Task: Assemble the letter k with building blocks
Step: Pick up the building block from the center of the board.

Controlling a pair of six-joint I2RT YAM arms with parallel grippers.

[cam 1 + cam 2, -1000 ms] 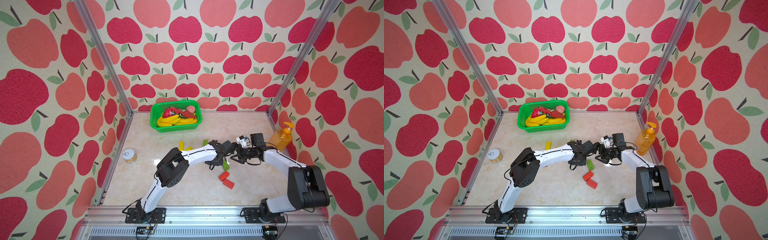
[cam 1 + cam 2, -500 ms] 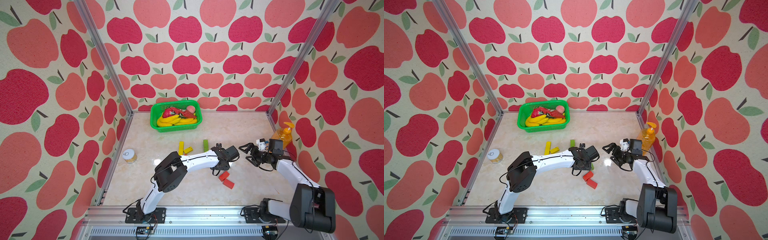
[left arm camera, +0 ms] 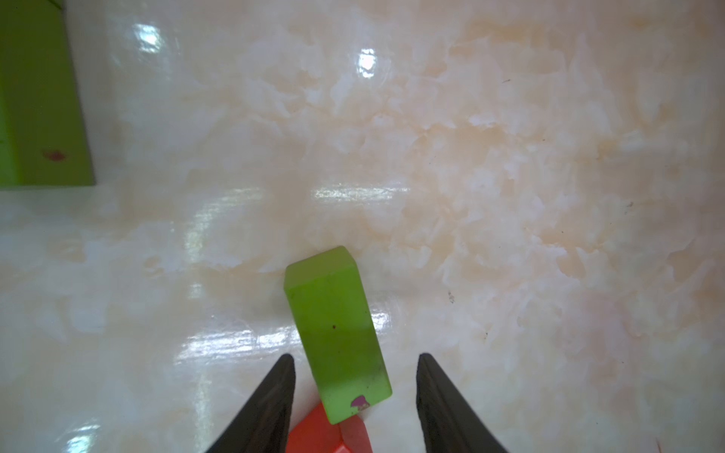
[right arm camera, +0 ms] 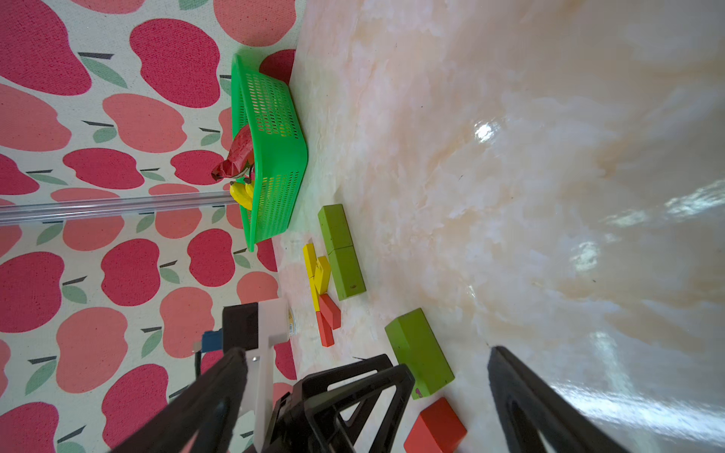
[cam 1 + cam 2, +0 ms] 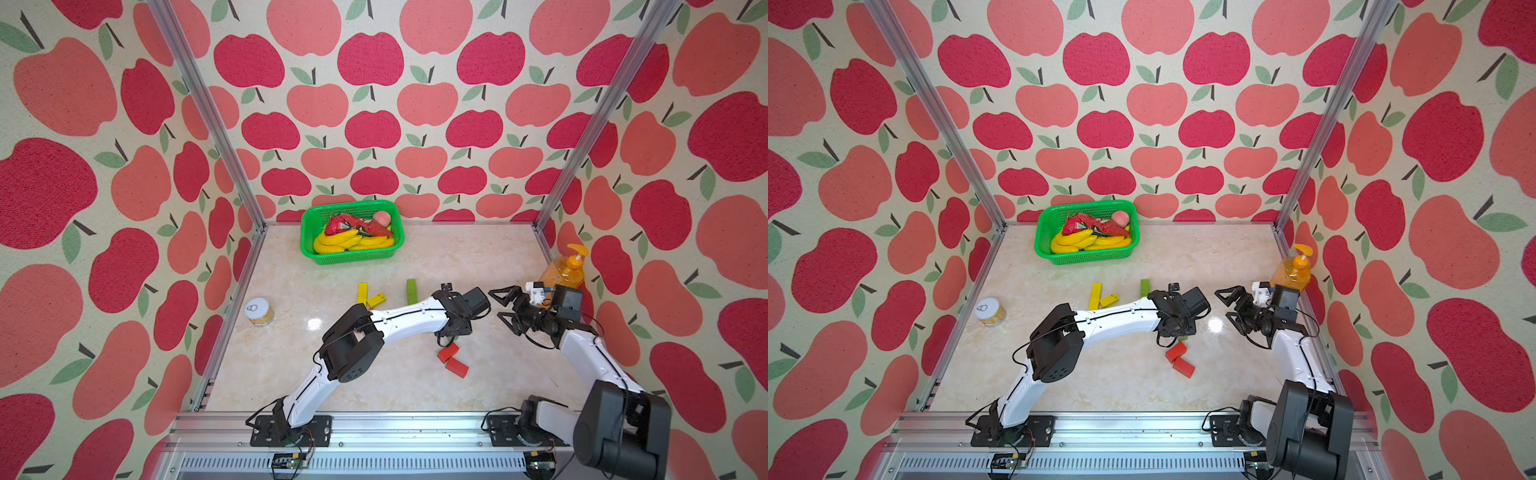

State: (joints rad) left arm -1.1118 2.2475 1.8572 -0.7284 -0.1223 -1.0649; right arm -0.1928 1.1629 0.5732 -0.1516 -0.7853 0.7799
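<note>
A green rectangular matte brick lies flat on the glossy marble-patterned tabletop, between the fingers of the left gripper. That gripper stands open with a gap on each side and grips nothing. The brick's end nearest the gripper's wrist meets a red matte brick; whether it rests on it or only touches, I cannot tell. Past the fingertips and off to one side lies a row of two more green bricks, with yellow bricks beyond.

Likely risks: if the gripper lifts at a tilt, a finger could catch the green brick and twist it off line, or drag the red brick. A low sweep towards the green row would knock it crooked.

The right gripper, wide open and empty, faces the left gripper close by, so the arms could clash. Ahead of the left fingertips the tabletop is bare. The orange soap pump bottle stands just behind the right gripper.
</note>
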